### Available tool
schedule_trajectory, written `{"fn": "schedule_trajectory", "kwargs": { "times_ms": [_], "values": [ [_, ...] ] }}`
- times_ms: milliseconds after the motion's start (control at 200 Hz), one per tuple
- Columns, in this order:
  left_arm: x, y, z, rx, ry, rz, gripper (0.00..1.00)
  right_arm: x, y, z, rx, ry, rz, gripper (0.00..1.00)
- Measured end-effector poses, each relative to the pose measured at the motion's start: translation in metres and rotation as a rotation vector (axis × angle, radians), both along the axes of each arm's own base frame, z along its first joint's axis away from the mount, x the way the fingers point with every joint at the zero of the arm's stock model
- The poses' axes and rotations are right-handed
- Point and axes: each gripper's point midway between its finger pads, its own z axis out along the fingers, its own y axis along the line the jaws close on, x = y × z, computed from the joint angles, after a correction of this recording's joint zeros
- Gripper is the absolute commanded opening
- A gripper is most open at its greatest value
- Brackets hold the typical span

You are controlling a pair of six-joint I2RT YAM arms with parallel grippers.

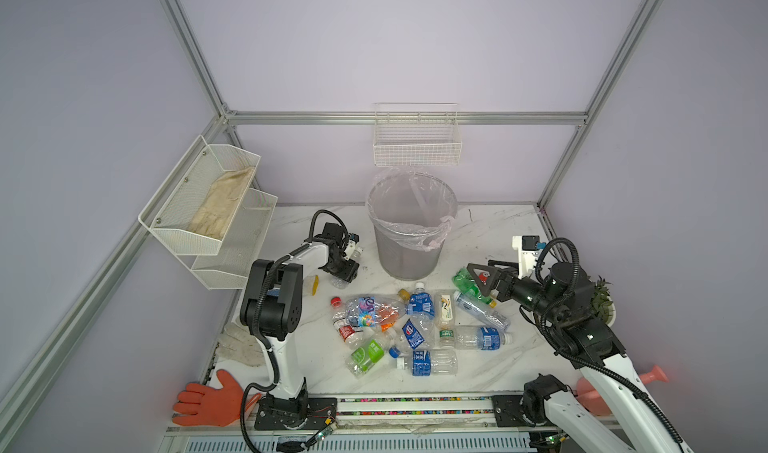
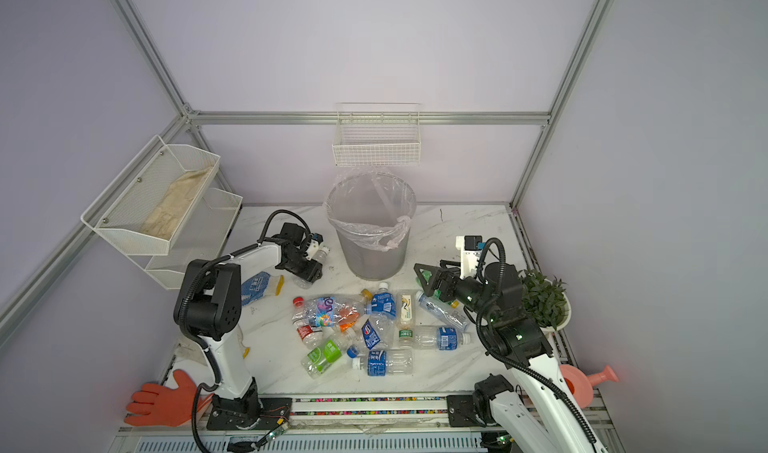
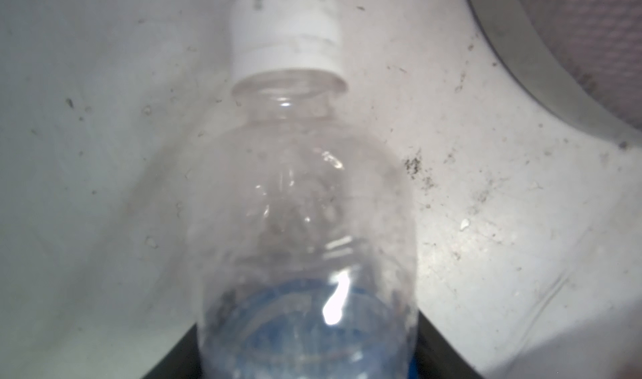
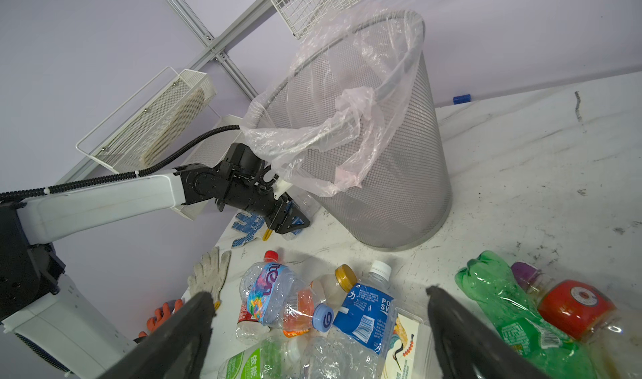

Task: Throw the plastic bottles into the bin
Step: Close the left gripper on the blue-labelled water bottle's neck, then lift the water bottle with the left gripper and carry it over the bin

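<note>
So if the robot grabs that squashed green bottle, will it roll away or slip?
Probably not roll: the crushed green bottle is flattened and creased. It looks empty, so likely light, and the thin plastic should give under a pinch. Its glossy skin could slip, and it lies against the red-labelled bottle, so a push may nudge that too.

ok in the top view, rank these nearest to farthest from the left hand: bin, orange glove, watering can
1. bin: just right of the left hand, at the back of the table.
2. orange glove: front left corner.
3. watering can: far side, at the front right edge.
</note>
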Motion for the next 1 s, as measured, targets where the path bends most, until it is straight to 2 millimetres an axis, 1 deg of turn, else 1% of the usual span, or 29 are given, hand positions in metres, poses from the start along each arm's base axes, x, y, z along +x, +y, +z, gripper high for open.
{"fn": "schedule_trajectory", "kwargs": {
  "times_ms": [105, 180, 300, 360, 440, 505, 565, 640, 715, 845, 1000],
  "values": [
    [0.004, 0.002, 0.004, 0.01, -0.015, 0.012, 0.45, 0.0, -0.001, -0.002, -0.003, 0.007, -0.006, 0.97],
    [0.004, 0.003, 0.004, 0.014, -0.013, 0.017, 0.41, 0.0, -0.002, -0.003, -0.005, 0.011, -0.01, 0.97],
    [0.004, 0.004, 0.008, 0.008, -0.014, 0.039, 0.38, 0.0, -0.004, -0.005, -0.011, 0.018, -0.025, 0.97],
    [0.003, 0.004, 0.014, 0.001, -0.021, 0.053, 0.37, 0.001, -0.006, -0.006, -0.017, 0.028, -0.034, 0.97],
    [0.004, 0.004, 0.028, -0.012, -0.048, 0.072, 0.37, 0.002, -0.008, -0.01, -0.027, 0.044, -0.051, 0.97],
    [0.007, 0.003, 0.047, -0.028, -0.085, 0.088, 0.36, 0.004, -0.01, -0.014, -0.037, 0.063, -0.065, 0.97],
    [0.011, 0.002, 0.07, -0.047, -0.137, 0.102, 0.36, 0.006, -0.012, -0.017, -0.049, 0.084, -0.079, 0.97],
    [0.018, 0.001, 0.104, -0.071, -0.216, 0.114, 0.36, 0.009, -0.014, -0.022, -0.063, 0.109, -0.098, 0.97],
    [0.022, 0.0, 0.142, -0.102, -0.306, 0.129, 0.36, 0.013, -0.016, -0.028, -0.08, 0.136, -0.117, 0.97],
    [0.021, 0.0, 0.2, -0.148, -0.438, 0.148, 0.35, 0.014, -0.019, -0.038, -0.101, 0.173, -0.134, 0.97],
    [0.015, -0.002, 0.263, -0.223, -0.584, 0.164, 0.34, 0.012, -0.023, -0.037, -0.104, 0.167, -0.15, 0.97]
  ]
}}
